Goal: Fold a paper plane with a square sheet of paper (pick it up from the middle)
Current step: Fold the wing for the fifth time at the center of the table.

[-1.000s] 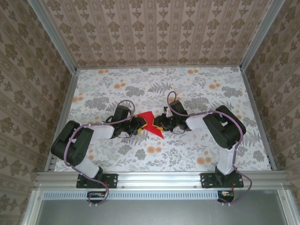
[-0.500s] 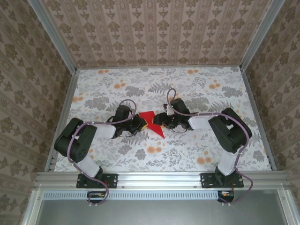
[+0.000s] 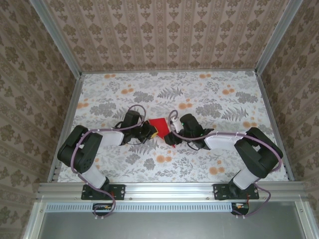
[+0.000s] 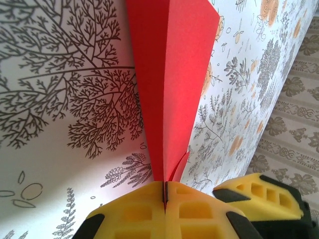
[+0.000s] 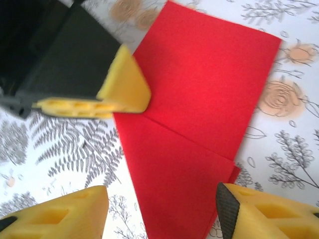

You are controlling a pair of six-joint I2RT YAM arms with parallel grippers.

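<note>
The square sheet of paper is a folded red shape with layered creases, lying mid-table between the two arms. My left gripper is shut on its left edge. In the left wrist view the yellow pads meet at the pinch and the red paper stands up away from them. My right gripper is open, low over the near part of the red paper, one finger on each side of it, not gripping. The left gripper's fingers show at the paper's edge.
The floral tablecloth covers the table, walled by patterned panels and metal rails. The right gripper's finger sits close beside my left pads. Open cloth lies behind and to both sides of the paper.
The right gripper has swung to the near side of the paper and has risen a little. The paper's long lower-right point now shows only in part; the shape looks compact. The left gripper has closed on the paper.
</note>
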